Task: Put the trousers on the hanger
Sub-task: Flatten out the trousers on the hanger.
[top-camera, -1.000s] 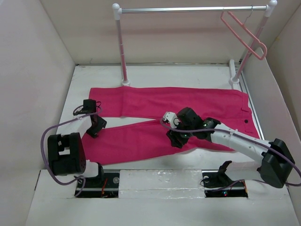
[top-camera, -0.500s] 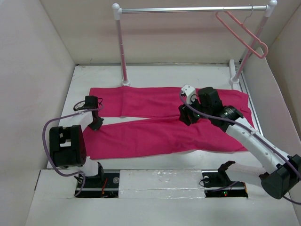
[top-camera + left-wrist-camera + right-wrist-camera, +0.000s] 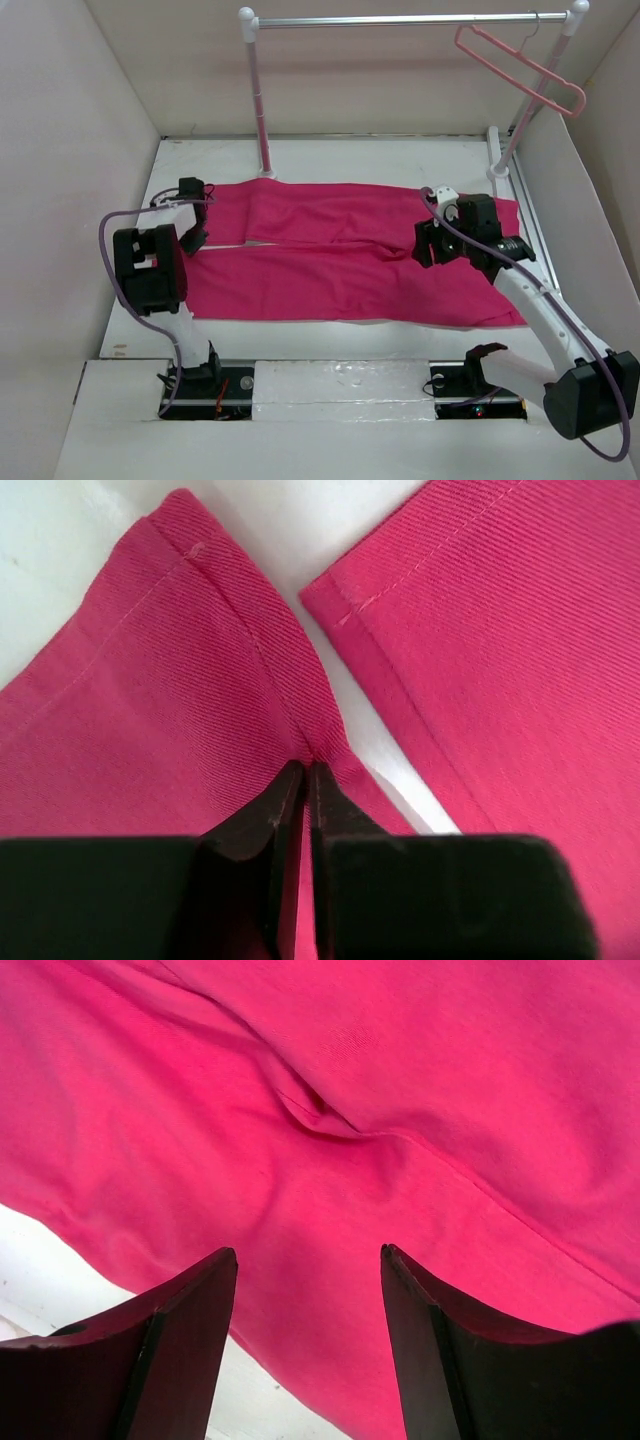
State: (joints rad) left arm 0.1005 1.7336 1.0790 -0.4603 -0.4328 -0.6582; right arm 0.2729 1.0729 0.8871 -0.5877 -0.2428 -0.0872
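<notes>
The magenta-pink trousers (image 3: 350, 250) lie flat across the table, legs pointing left, waistband at the right. My left gripper (image 3: 193, 243) is at the leg ends and is shut on a pinched fold of the near leg's inner edge, just in from the hem (image 3: 300, 735). My right gripper (image 3: 427, 250) hovers open over the trousers near the crotch, with pink cloth (image 3: 310, 1160) between its fingers but not held. The light-pink hanger (image 3: 520, 68) hangs tilted by its hook from the right end of the rail.
The white-and-silver clothes rail (image 3: 400, 19) stands at the back on two posts (image 3: 260, 110). Beige walls close in left, right and behind. A raised white ledge (image 3: 340, 385) runs along the near edge by the arm bases.
My right gripper has moved from the near leg up and right to the crotch area. My left gripper has pulled the near leg's hem up and left, straightening that leg. The hanger has swung.
</notes>
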